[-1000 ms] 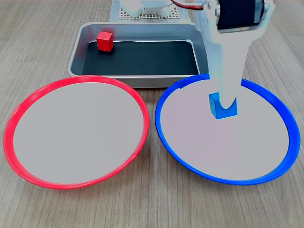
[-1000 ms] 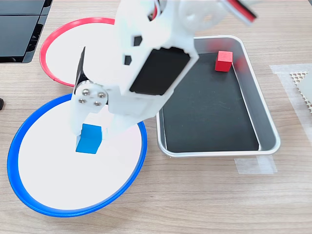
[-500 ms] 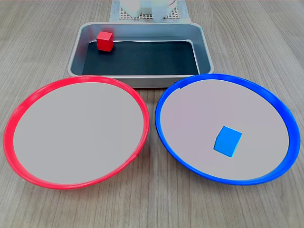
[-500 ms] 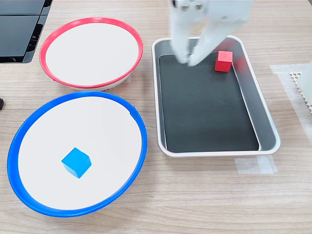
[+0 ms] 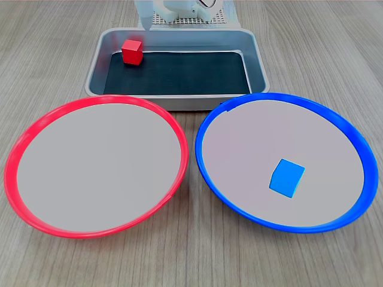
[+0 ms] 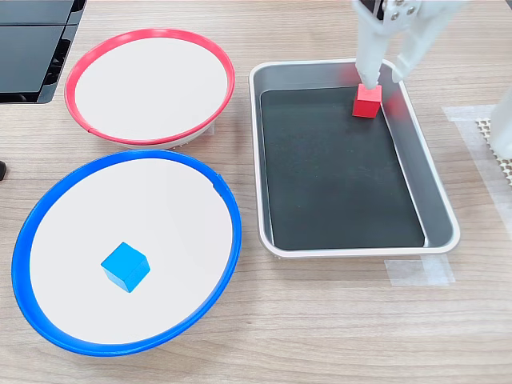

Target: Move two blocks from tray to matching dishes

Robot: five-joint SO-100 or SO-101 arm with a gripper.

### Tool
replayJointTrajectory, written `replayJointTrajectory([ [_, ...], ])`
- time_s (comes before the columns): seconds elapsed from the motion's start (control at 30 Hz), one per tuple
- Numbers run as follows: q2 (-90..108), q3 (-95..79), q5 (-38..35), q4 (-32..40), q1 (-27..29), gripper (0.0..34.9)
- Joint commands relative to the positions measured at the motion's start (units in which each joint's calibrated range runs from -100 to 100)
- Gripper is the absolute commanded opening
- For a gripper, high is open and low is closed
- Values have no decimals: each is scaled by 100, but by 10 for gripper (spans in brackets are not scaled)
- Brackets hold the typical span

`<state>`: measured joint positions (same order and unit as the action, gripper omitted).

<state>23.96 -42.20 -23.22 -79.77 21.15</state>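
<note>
The red block (image 5: 131, 52) sits in a corner of the silver tray (image 5: 97, 64), at the first exterior view's far left. In the second exterior view my gripper (image 6: 382, 77) hangs open just above the red block (image 6: 367, 101), one white finger (image 6: 367, 70) over its far edge and the other to its right, over the tray's rim. The blue block (image 5: 286, 177) lies tilted and free in the blue-rimmed dish (image 5: 199, 152); the second exterior view also shows this blue block (image 6: 125, 266) and its dish (image 6: 233, 240). The red-rimmed dish (image 5: 8, 173) (image 6: 148, 34) holds nothing.
The arm's white base (image 5: 179, 8) stands on a mesh pad behind the tray. A black flat object (image 6: 32, 48) lies at the second exterior view's top left. Clear tape (image 6: 420, 272) holds the tray's corner, and a taped mesh pad (image 6: 490, 128) lies at the second exterior view's right.
The gripper let go of the blue block in the blue dish, rose, and swung over the tray to above the red block. The blue block came to rest lower in the dish.
</note>
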Motion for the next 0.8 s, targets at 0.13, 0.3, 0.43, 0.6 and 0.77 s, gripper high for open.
replayJointTrajectory([
  [0.13, 125, -164, -2418, 288, 638, 158],
  [0.3, 99, -382, -3189, 1031, 958, 203],
  [0.43, 65, -582, -3556, 1403, 1184, 201],
  [0.6, 56, -856, -3624, 1568, 1259, 188],
  [0.77, 56, -1083, -3570, 1692, 1174, 183],
])
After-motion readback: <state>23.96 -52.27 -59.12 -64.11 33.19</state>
